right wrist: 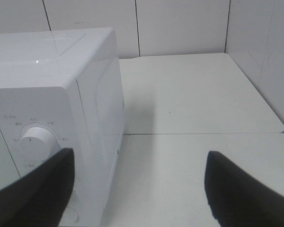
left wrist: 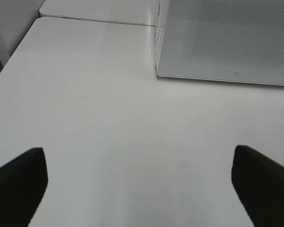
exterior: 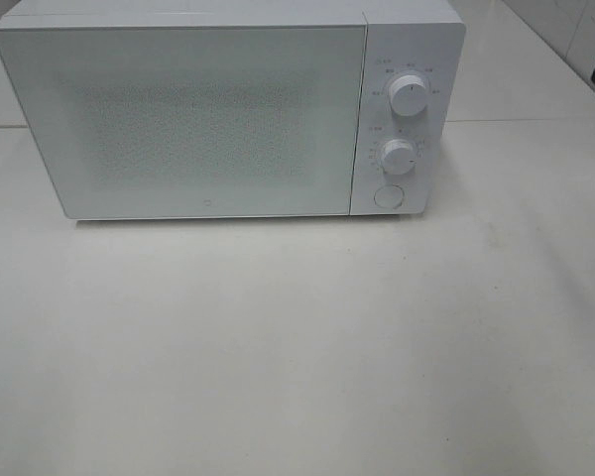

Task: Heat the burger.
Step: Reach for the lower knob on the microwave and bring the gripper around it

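Microwave (exterior: 178, 119), door shut, sits on desk (exterior: 297, 347). Left end effector (left wrist: 137, 153) released, fingers wide, nothing btwn, over desk nr door corner. Right end effector (right wrist: 138, 158) released too, empty, by upper knob (right wrist: 37, 139). Can't tell where burger is; not in any view.

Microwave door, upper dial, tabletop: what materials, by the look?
Microwave door: likely glass, a smooth whitish face with a dotted screen pattern showing through.
Upper dial: probably white plastic, satin, a moulded round cap.
Tabletop: smooth white laminate or painted board with a soft sheen; cannot tell which.
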Robot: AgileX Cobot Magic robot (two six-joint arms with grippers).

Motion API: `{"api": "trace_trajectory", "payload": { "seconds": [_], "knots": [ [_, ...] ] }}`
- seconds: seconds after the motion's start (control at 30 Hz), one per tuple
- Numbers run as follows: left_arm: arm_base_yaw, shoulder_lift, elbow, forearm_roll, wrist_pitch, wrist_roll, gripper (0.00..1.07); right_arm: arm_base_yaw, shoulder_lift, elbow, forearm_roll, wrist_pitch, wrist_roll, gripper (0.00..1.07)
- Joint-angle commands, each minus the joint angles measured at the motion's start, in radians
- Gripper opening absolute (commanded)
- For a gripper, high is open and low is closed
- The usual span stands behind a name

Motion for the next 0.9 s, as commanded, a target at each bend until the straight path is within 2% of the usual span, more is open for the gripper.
{"api": "trace_trajectory", "payload": {
  "seconds": [0.03, 0.1, 0.17, 0.23, 0.3, 0.33, 0.4, 0.43, 0.47, 0.53, 0.57, 0.6, 0.63, 0.67, 0.73, 0.77, 0.8, 0.9],
  "knots": [
    [0.001, -0.019, 0.0, 0.001, 0.002, 0.001, 0.98, 0.001, 0.043, 0.023, 0.0, -0.126, -0.024, 0.74],
    [0.001, -0.019, 0.0, 0.001, 0.002, 0.001, 0.98, 0.008, 0.128, 0.075, 0.04, -0.317, -0.066, 0.74],
    [0.001, -0.019, 0.0, 0.001, 0.002, 0.001, 0.98, 0.023, 0.147, 0.084, 0.066, -0.34, -0.078, 0.74],
    [0.001, -0.019, 0.0, 0.001, 0.002, 0.001, 0.98, 0.094, 0.197, 0.101, 0.184, -0.373, -0.148, 0.74],
    [0.001, -0.019, 0.0, 0.001, 0.002, 0.001, 0.98, 0.119, 0.216, 0.103, 0.217, -0.386, -0.184, 0.74],
    [0.001, -0.019, 0.0, 0.001, 0.002, 0.001, 0.98, 0.19, 0.259, 0.113, 0.301, -0.434, -0.265, 0.74],
    [0.001, -0.019, 0.0, 0.001, 0.002, 0.001, 0.98, 0.221, 0.279, 0.114, 0.34, -0.464, -0.295, 0.74],
    [0.001, -0.019, 0.0, 0.001, 0.002, 0.001, 0.98, 0.298, 0.32, 0.114, 0.407, -0.507, -0.355, 0.74],
    [0.001, -0.019, 0.0, 0.001, 0.002, 0.001, 0.98, 0.298, 0.32, 0.114, 0.407, -0.507, -0.355, 0.74],
    [0.001, -0.019, 0.0, 0.001, 0.002, 0.001, 0.98, 0.404, 0.389, 0.114, 0.497, -0.598, -0.433, 0.74],
    [0.001, -0.019, 0.0, 0.001, 0.002, 0.001, 0.98, 0.404, 0.389, 0.114, 0.497, -0.598, -0.433, 0.74],
    [0.001, -0.019, 0.0, 0.001, 0.002, 0.001, 0.98, 0.477, 0.44, 0.114, 0.559, -0.671, -0.461, 0.74],
    [0.001, -0.019, 0.0, 0.001, 0.002, 0.001, 0.98, 0.517, 0.466, 0.113, 0.595, -0.708, -0.466, 0.74],
    [0.001, -0.019, 0.0, 0.001, 0.002, 0.001, 0.98, 0.517, 0.466, 0.113, 0.595, -0.708, -0.466, 0.74],
    [0.001, -0.019, 0.0, 0.001, 0.002, 0.001, 0.98, 0.616, 0.534, 0.1, 0.708, -0.773, -0.467, 0.74],
    [0.001, -0.019, 0.0, 0.001, 0.002, 0.001, 0.98, 0.616, 0.534, 0.1, 0.708, -0.773, -0.467, 0.74],
    [0.001, -0.019, 0.0, 0.001, 0.002, 0.001, 0.98, 0.66, 0.57, 0.081, 0.764, -0.788, -0.467, 0.74],
    [0.001, -0.019, 0.0, 0.001, 0.002, 0.001, 0.98, 0.711, 0.618, 0.04, 0.816, -0.796, -0.468, 0.74]
  ]
}}
